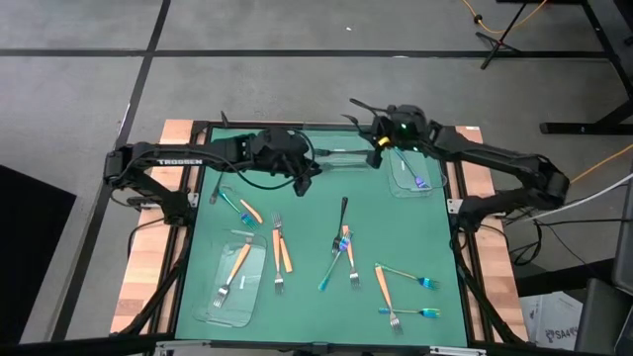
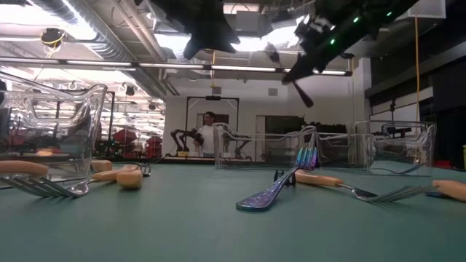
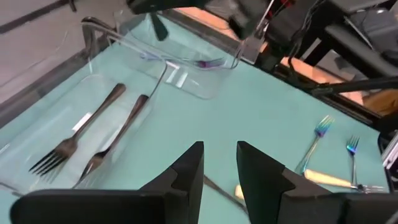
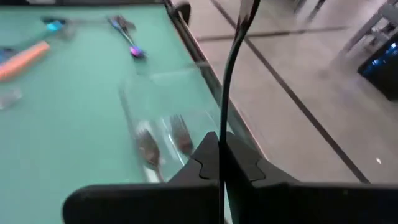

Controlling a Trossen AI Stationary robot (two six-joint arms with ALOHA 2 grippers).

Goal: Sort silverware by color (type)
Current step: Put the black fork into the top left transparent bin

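Right gripper (image 4: 222, 155) is pinched tight on a black fork (image 4: 233, 68), held upright above the far-middle tray (image 1: 341, 158); likely lined up for a drop, since that tray already holds two dark forks (image 3: 93, 137).

Left gripper (image 3: 219, 163) hovers just beside that tray, fingers slightly spread, nothing between them (looks like it's waiting).

Containers, relative to that tray:
- right of it: tray (image 1: 413, 170) with one iridescent piece (image 1: 419, 182)
- nearer, to its left: tray (image 1: 235, 282) with an orange-handled fork (image 1: 233, 269)

Remaining silverware lies loose on the worktop (image 1: 307, 297), nearer than that tray: orange-handled and iridescent ones, plus two black pieces (image 1: 342, 220).
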